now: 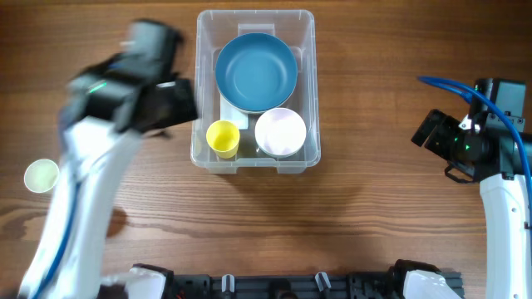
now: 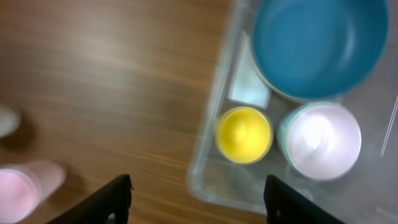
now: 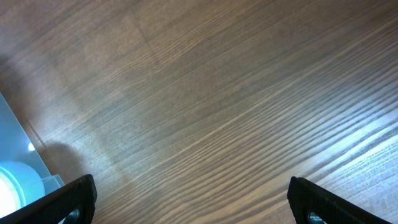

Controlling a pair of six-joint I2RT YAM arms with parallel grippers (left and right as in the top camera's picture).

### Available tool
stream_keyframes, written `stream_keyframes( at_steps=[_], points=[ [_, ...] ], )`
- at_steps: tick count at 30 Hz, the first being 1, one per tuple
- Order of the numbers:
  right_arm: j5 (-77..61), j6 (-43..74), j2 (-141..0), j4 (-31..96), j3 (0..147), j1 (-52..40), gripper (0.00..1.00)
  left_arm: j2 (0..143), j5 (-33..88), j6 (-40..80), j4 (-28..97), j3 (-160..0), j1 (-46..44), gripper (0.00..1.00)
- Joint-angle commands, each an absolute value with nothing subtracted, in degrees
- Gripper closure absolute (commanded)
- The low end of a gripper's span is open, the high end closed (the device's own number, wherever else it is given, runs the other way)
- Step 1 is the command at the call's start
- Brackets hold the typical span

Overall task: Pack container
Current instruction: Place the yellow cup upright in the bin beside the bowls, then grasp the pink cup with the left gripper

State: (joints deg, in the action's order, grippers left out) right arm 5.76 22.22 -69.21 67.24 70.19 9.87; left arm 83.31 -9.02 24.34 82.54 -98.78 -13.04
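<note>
Container [image 1: 249, 164] sits centre-far on the table [image 1: 366, 208], already holding a blue bowl [image 1: 256, 72], a yellow cup [image 1: 223, 137] and a white bowl [image 1: 280, 131].

Left gripper [image 2: 198, 193] hangs by the container's near-left corner, fingers spread with nothing between them; its arm is blurred from overhead. Right gripper [image 3: 191, 193] is off to the right over bare wood, also spread and empty.

Reads as fetching the next item. A pale green cup [image 1: 41, 175] stands alone far left, well apart from the container. The left wrist view also catches a pink cup [image 2: 18, 186] at its edge.

To do it well, use the left arm, put the fingers either side of the cup wall, grip square and lift clear of the container's rim.

The main snag is room, since the bowls fill most of the container. A cup likely has to nest in the yellow one or go in the gap beside it.
</note>
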Motion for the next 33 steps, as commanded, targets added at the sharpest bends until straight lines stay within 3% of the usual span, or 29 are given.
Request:
stream_keyframes(
  at_steps=[1,4,8,12,17,20,24,28,30,33],
  points=[
    [5.0,21.4,-69.2,67.1,70.0,10.0,0.0,75.8,-10.3,25.8,87.7,-96.6,1.1,0.3],
    [4.4,21.3,-69.2,66.9,70.0,10.0,0.0,69.4,-8.5,26.2,85.7,-85.1,16.0,0.22],
    [4.0,21.1,-69.1,66.9,70.0,10.0,0.0,68.2,-5.9,26.2,74.9,-66.0,27.7,0.11],
    [4.0,21.1,-69.2,66.9,70.0,10.0,0.0,74.8,-1.3,26.2,59.1,-50.9,31.4,0.12],
    [4.0,21.0,-69.1,66.9,70.0,10.0,0.0,88.0,-1.3,26.2,50.8,-50.4,31.4,0.14],
    [4.0,21.0,-69.2,66.9,70.0,10.0,0.0,91.4,-1.3,26.2,48.8,-50.4,31.4,0.32],
    [4.0,21.0,-69.2,66.8,70.0,10.0,0.0,90.5,0.7,26.1,49.2,-52.1,31.3,0.71],
    [4.0,21.0,-69.2,66.8,70.0,10.0,0.0,86.8,0.6,26.1,52.2,-55.9,30.3,0.82],
    [4.0,21.0,-69.2,66.8,70.0,10.0,0.0,83.6,0.6,26.2,53.8,-57.5,28.6,0.96],
    [4.0,21.0,-69.2,66.8,70.0,10.0,0.0,79.7,0.6,26.2,57.5,-61.1,24.4,0.96]
  ],
)
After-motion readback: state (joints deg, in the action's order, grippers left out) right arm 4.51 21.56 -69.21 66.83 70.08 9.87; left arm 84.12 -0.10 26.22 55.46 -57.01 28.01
